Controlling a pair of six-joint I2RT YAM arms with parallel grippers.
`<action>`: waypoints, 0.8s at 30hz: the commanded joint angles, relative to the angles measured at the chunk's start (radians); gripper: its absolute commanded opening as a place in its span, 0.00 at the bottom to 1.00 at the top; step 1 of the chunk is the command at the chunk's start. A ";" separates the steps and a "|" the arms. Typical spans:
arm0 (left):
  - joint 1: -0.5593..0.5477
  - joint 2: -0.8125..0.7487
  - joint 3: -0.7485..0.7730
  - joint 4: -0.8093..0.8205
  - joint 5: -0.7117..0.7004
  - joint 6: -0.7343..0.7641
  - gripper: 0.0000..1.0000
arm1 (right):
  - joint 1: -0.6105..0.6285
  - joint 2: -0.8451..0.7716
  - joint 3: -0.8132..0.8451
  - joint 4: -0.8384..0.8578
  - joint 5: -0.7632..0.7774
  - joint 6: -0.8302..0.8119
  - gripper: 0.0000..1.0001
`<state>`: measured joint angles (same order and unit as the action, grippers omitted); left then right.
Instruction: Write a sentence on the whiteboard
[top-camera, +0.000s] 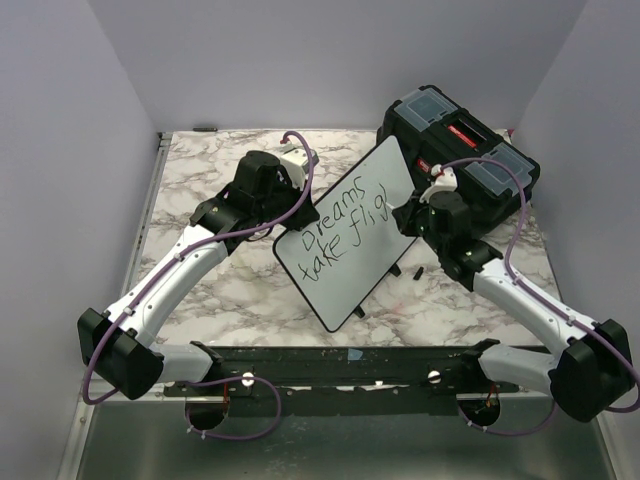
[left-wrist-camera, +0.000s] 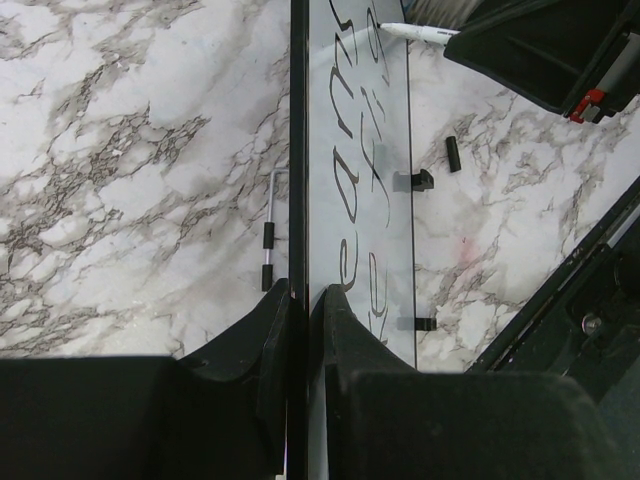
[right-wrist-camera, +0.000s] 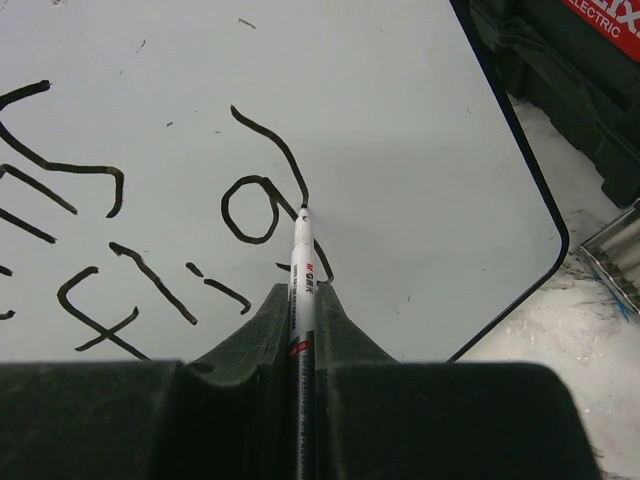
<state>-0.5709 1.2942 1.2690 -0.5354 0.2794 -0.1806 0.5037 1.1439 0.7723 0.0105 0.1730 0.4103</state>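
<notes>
- The table (top-camera: 200, 290): bare marble lies open at the left and lower centre of the top view.
- The toolbox (top-camera: 470, 140): upper right, just beside the whiteboard's far corner.
- The whiteboard (top-camera: 340, 285): frame centre, tilted; the left gripper (left-wrist-camera: 298, 300) is clamped on its rim.
- The sentence (top-camera: 345, 215): reads "Dreams take flig"; blank board lies to its right.
- The right gripper (right-wrist-camera: 300, 300) pinches the marker (right-wrist-camera: 302, 250), whose tip touches the board.

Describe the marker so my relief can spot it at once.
Find the black toolbox at the far right; the whiteboard tilts up in front of it. At its right side the right gripper is shut on the marker: a thin white pen, black tip on the last letter, unlike the stubby black pieces lying loose nearby.
</notes>
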 joint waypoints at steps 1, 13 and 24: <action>-0.032 0.039 -0.048 -0.161 -0.039 0.103 0.00 | 0.001 0.025 0.050 -0.008 -0.008 -0.001 0.01; -0.034 0.039 -0.048 -0.161 -0.040 0.105 0.00 | 0.001 0.071 0.130 -0.009 0.029 -0.017 0.01; -0.033 0.037 -0.048 -0.161 -0.038 0.105 0.00 | 0.001 0.096 0.150 -0.043 0.075 -0.023 0.01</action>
<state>-0.5716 1.2942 1.2690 -0.5354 0.2756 -0.1810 0.5037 1.2194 0.8959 -0.0021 0.2127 0.3992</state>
